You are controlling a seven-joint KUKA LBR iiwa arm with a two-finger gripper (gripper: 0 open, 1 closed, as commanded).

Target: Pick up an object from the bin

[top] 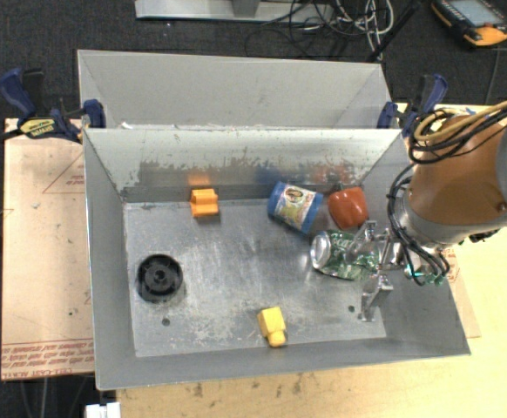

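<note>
My gripper is low in the bin's right part, near the right wall, and stands open. One metal fingertip rests close to the floor and the other is farther back. A crushed silver-and-green can lies on its side just left of the gripper, with its right end at the gap between the fingers. I cannot tell whether they touch it. Behind the can lie a red-orange rounded thing and a blue cylindrical tub with a printed label, tipped over.
An orange block sits by the back wall on the left. A black round disc lies at the left side and a yellow block near the front edge. The arm and its cables hang over the right rim.
</note>
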